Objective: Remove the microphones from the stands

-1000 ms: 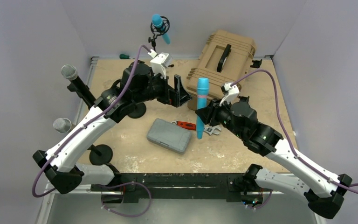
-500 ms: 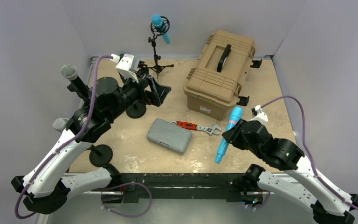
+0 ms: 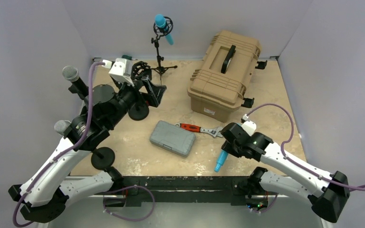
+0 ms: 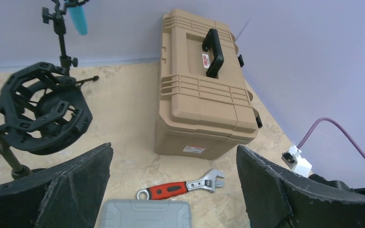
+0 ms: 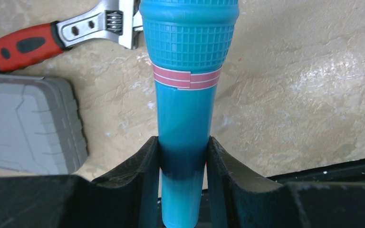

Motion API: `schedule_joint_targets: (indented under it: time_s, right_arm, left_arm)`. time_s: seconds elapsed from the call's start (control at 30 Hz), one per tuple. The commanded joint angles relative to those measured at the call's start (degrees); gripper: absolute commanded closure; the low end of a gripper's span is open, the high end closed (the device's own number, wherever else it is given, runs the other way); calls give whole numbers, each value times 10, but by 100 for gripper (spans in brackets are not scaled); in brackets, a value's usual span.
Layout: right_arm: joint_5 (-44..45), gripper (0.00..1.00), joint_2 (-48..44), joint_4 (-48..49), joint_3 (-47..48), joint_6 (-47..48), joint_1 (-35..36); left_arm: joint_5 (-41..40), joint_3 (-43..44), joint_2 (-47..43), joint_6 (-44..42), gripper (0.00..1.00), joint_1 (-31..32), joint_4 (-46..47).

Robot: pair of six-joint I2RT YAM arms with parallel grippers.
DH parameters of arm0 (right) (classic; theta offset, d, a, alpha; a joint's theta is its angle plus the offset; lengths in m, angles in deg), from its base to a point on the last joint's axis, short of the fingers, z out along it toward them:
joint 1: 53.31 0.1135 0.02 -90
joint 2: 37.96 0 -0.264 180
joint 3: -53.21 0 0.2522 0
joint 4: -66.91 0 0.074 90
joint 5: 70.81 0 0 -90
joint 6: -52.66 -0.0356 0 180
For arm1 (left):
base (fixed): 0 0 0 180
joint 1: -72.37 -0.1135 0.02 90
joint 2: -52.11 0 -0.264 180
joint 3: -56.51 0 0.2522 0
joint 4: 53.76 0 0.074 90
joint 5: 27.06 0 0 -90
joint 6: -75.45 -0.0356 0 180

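Overhead, blue microphone (image 3: 220, 160) half-hidden beneath right gripper (image 5: 183, 147) tight around it; left gripper (image 4: 173, 149) wide, empty.

I see the microphone (image 5: 187, 95) in smooth glossy blue plastic with a grid-moulded head, adjustable wrench (image 5: 62, 35) in bright metal with a red matt grip, grey case (image 5: 28, 126) of ribbed matt plastic, tan tool box (image 4: 204, 99) of matt moulded plastic, tabletop (image 5: 290, 95) rough and mottled, left gripper's fingers (image 4: 66, 190) grainy matt black

right pincer (image 3: 227, 148): apparently gripping blue microphone (image 3: 220, 160) | left pincer (image 3: 158, 95): spread wide beside stand (image 3: 140, 71)
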Motion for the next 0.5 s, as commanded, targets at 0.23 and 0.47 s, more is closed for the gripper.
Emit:
schedule_joint_targets:
  time_s: [0.23, 0.47]
  right_arm:
    - [-29, 100, 33, 168, -92, 5, -55]
    - [-34, 97, 81, 191, -83, 20, -55]
  left_arm:
    - [-71, -21, -50, -43, 2, 2, 58]
    - [-77, -21, -47, -46, 2, 2, 57]
